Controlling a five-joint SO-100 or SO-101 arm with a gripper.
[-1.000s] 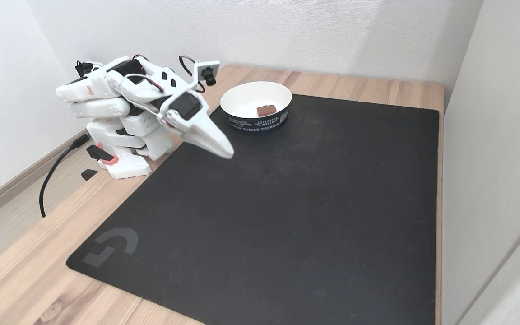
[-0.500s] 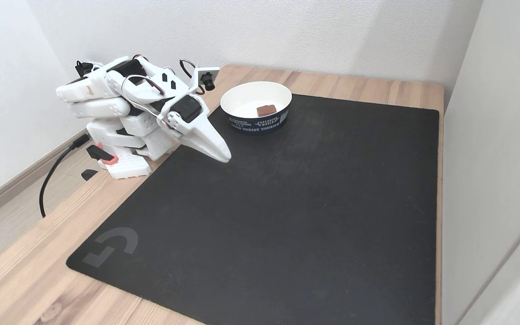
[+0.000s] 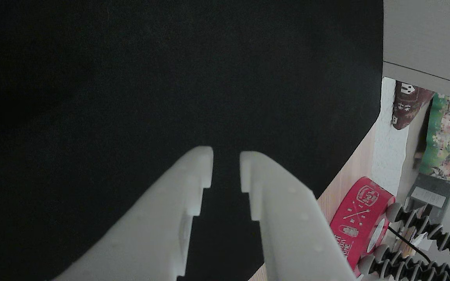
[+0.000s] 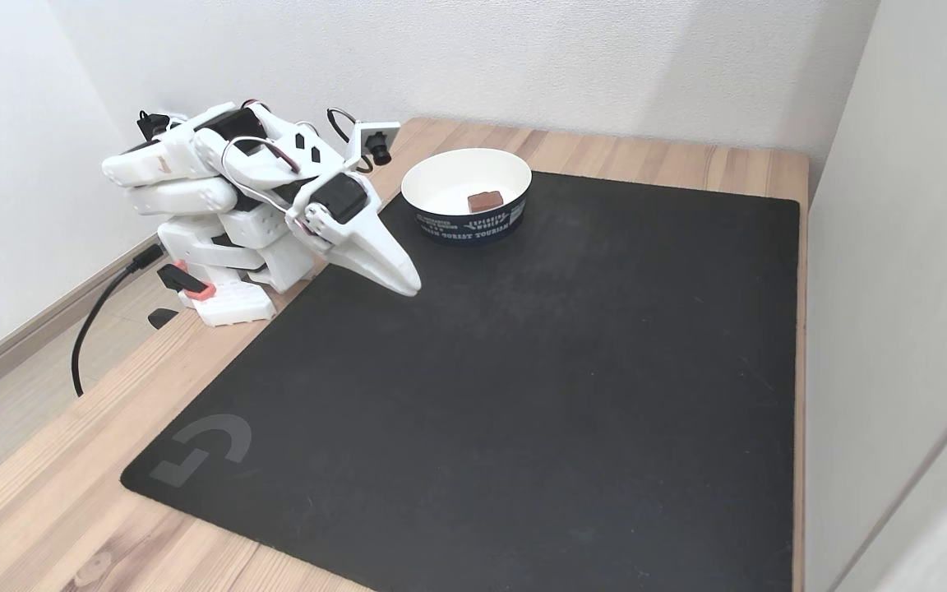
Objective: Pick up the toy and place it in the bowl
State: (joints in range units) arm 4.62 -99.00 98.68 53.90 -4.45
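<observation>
Dull-red toy (image 4: 485, 200) lies inside the bowl (image 4: 441, 168), upper centre; the tool (image 4: 409, 284), slightly parted and empty, hangs left of it.

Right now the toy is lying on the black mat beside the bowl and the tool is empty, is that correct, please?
Not quite: the toy is lying inside the bowl, not on the black mat, as the fixed view shows. The tool is indeed empty, its fingers slightly apart over the mat.

Dull-red toy (image 4: 485, 200), white bowl (image 4: 441, 168) with seemingly navy lettered band, black mat (image 4: 523, 395).
</observation>
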